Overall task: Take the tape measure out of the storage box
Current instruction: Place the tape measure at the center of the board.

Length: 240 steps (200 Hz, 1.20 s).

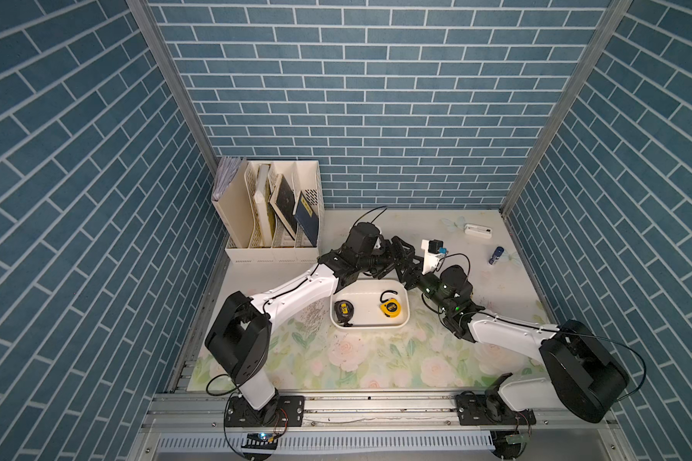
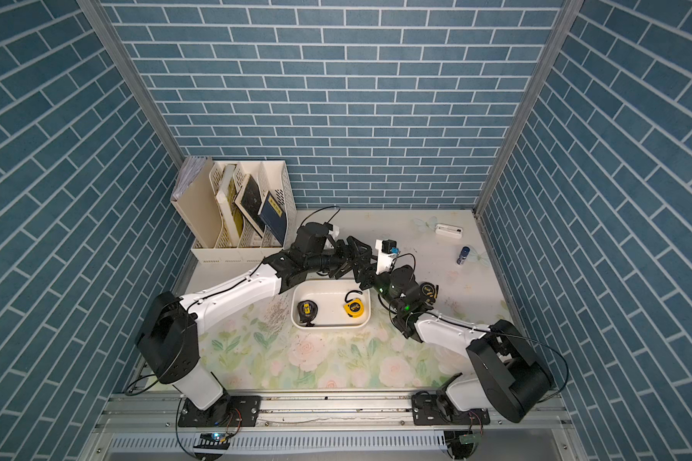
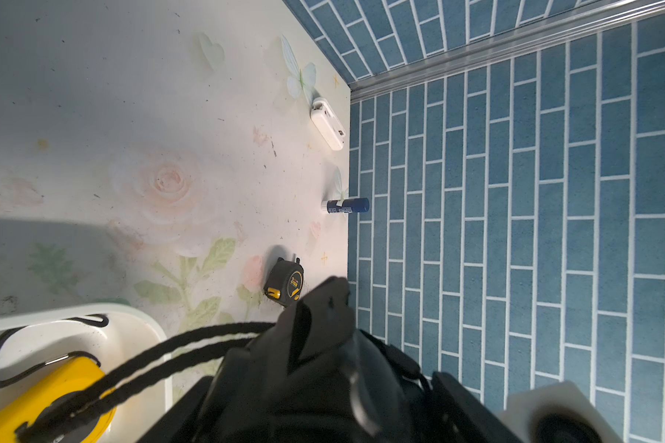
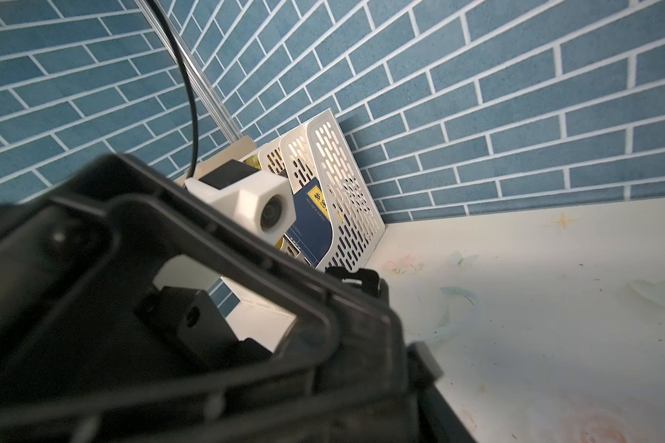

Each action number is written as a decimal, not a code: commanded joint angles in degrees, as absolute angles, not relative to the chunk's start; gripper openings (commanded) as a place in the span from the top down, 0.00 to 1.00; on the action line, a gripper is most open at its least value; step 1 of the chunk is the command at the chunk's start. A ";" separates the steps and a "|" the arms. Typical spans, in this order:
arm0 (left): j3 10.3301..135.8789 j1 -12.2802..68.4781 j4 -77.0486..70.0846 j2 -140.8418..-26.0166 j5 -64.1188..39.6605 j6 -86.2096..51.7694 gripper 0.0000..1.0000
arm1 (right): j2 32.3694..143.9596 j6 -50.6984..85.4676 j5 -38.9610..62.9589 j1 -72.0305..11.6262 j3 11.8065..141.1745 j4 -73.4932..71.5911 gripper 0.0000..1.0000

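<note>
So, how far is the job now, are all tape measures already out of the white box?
Done: one black-and-yellow tape measure lies on the table outside the storage box, beside the right arm. In hand: a dark tape measure, being passed from the left tool to the right tool near the box's far side. Left: the yellow tape measure and the black tape measure lie inside the box.
</note>
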<state>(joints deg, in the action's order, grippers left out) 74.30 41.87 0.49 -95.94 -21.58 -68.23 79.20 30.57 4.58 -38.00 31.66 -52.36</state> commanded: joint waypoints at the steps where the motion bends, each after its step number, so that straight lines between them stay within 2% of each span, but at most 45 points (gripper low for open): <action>1: 74.44 42.29 -2.30 -93.80 -23.84 -67.83 1.00 | 79.72 30.52 3.36 -38.11 33.88 -53.70 0.88; 5: 74.44 42.30 -2.23 -93.89 -23.88 -67.83 0.99 | 79.65 30.50 3.20 -38.14 33.91 -53.61 0.92; 14: 74.53 42.29 -2.15 -93.78 -23.82 -67.63 0.84 | 79.46 30.50 2.84 -38.16 33.78 -53.34 1.00; 51: 74.79 42.28 -1.50 -92.94 -23.51 -65.60 0.28 | 77.08 30.43 0.78 -38.14 33.04 -52.28 1.00; 57: 74.79 42.12 -1.47 -92.89 -23.54 -65.35 0.14 | 76.62 30.34 0.41 -38.13 32.96 -51.95 1.00; 65: 74.58 42.02 -1.66 -92.73 -23.64 -65.10 0.06 | 76.04 30.17 0.12 -38.14 32.95 -51.37 1.00; 82: 72.90 41.72 -3.95 -91.88 -23.77 -65.38 0.00 | 74.50 29.65 -0.72 -38.19 32.54 -50.42 1.00; 123: 72.89 40.87 -2.06 -91.04 -22.48 -63.98 0.00 | 69.83 27.85 -5.25 -38.12 31.73 -45.68 1.00; 154: 76.72 40.61 6.14 -91.05 -19.20 -57.38 0.00 | 68.80 28.72 -12.03 -36.61 32.80 -35.89 1.00; 197: 78.44 40.61 18.59 -92.48 -12.53 -45.92 0.00 | 73.89 37.56 -8.58 -26.00 32.79 -27.55 1.00; 240: 78.06 42.37 25.65 -95.08 -6.43 -39.62 0.04 | 83.39 38.77 -5.88 -24.64 38.02 -24.10 1.00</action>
<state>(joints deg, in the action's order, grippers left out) 77.78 41.23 17.96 -92.84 -11.84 -46.17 79.33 36.14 -8.10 -24.53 32.93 -25.71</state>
